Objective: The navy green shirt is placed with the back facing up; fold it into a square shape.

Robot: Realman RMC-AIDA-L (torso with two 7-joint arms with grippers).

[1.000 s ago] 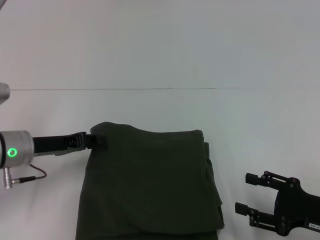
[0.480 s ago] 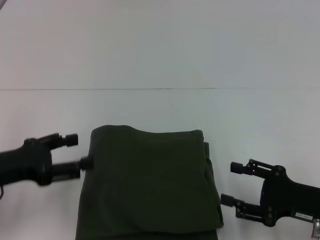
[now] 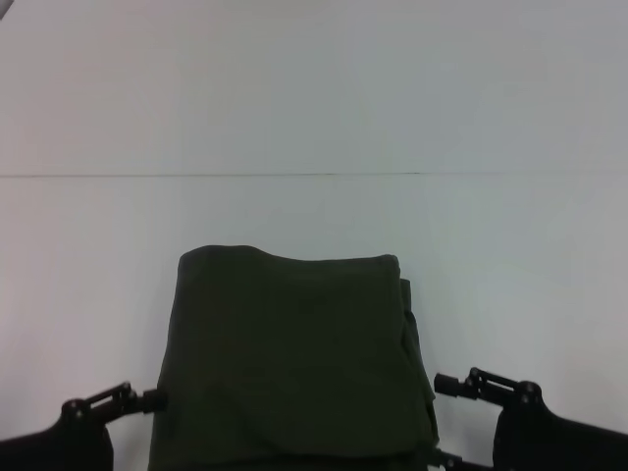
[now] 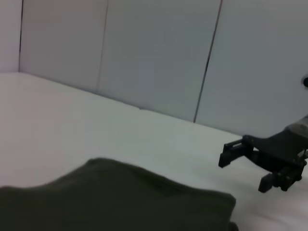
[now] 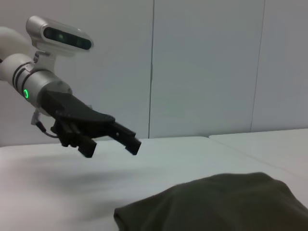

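The navy green shirt [image 3: 294, 363] lies folded into a near-square block on the white table, plain side up, with layered edges along its right side. My left gripper [image 3: 140, 396] is open, low at the shirt's left edge, holding nothing; the right wrist view shows the left gripper [image 5: 111, 148] hovering above the table beyond the shirt [image 5: 216, 202]. My right gripper [image 3: 442, 420] is open just off the shirt's right edge. The left wrist view shows the right gripper [image 4: 243, 173] empty and clear of the shirt [image 4: 115, 202].
The white table [image 3: 314, 118] stretches far ahead, with a thin seam line [image 3: 216, 176] across it. Grey wall panels [image 4: 159, 53] stand behind the table in the wrist views.
The left gripper has left the shirt's far left corner and drawn back toward me. The right gripper has also pulled back and moved closer to the shirt. The shirt has not moved.
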